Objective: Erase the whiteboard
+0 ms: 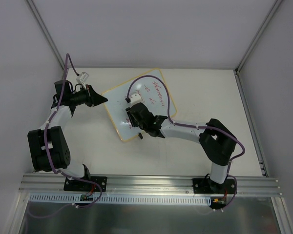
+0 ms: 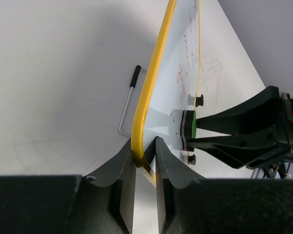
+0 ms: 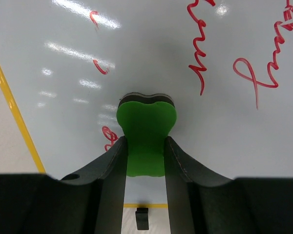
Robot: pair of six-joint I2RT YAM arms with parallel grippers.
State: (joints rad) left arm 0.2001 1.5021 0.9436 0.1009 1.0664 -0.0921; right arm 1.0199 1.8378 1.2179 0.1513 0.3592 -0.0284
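The whiteboard (image 1: 118,105) has a yellow frame and lies slanted in the middle of the table, with red handwriting (image 1: 158,92) on its right half. My left gripper (image 1: 105,99) is shut on the board's left yellow frame edge (image 2: 142,122), seen up close in the left wrist view (image 2: 145,146). My right gripper (image 1: 132,114) is shut on a green eraser (image 3: 145,126) and presses its dark felt face on the white surface (image 3: 136,44). Red strokes (image 3: 200,63) remain ahead and to the right; small red marks (image 3: 109,136) sit left of the eraser. The left wrist view shows the eraser (image 2: 192,124) side-on against the board.
A thin wire stand with a black tip (image 2: 129,100) lies on the table behind the board. A black foot (image 3: 142,218) sticks out at the board's near edge. An aluminium rail (image 1: 151,183) runs along the near table edge, with frame posts (image 1: 249,53) at the far corners.
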